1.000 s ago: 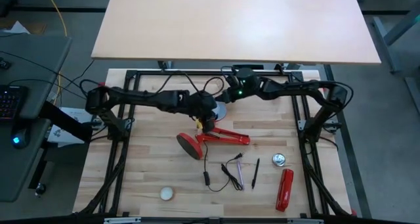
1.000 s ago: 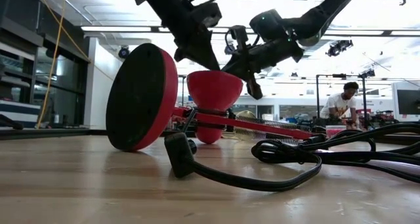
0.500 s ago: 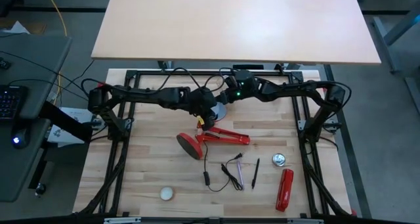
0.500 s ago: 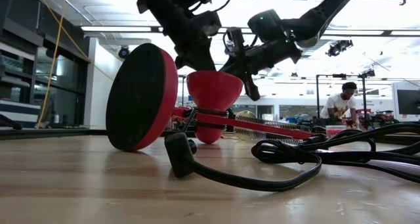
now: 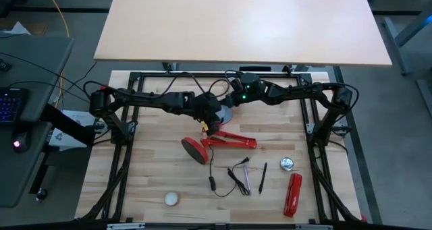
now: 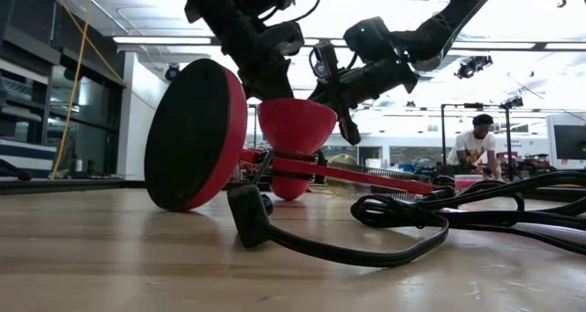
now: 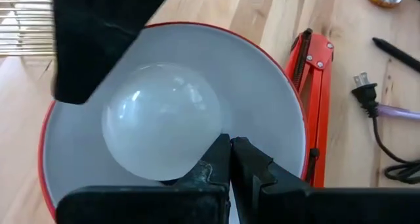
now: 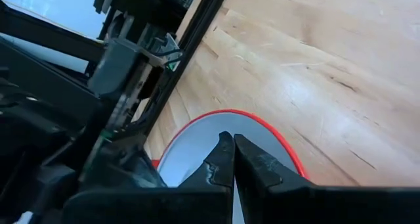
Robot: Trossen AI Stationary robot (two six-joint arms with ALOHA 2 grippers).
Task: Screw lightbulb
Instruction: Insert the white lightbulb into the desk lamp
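1. lightbulb [image 7: 164,122] sits inside the lamp shade [image 7: 275,112], glass dome facing the left wrist camera, base end hidden deep in the shade, so its long axis runs roughly along the left wrist's line of sight
2. left gripper [image 7: 230,159] clenched, nothing between the fingers; tips sit at the edge of the bulb glass, look to be touching or just beside it, can't tell which
3. right gripper [image 8: 233,159] also clenched and empty, hovering at the shade rim just beside the left arm's wrist; bulb itself isn't visible in its view
4. high view: both grippers meet over the shade [image 5: 223,113] near the back middle of the table [image 5: 155,169], lamp base [image 5: 196,150] lying closer to the front
5. judgement: left is the nearer arm and lined up with the bulb axis, so any twist would come from it; clenched jaws can't wrap the glass, they'd need to open first
6. can't tell how far the thread is seated
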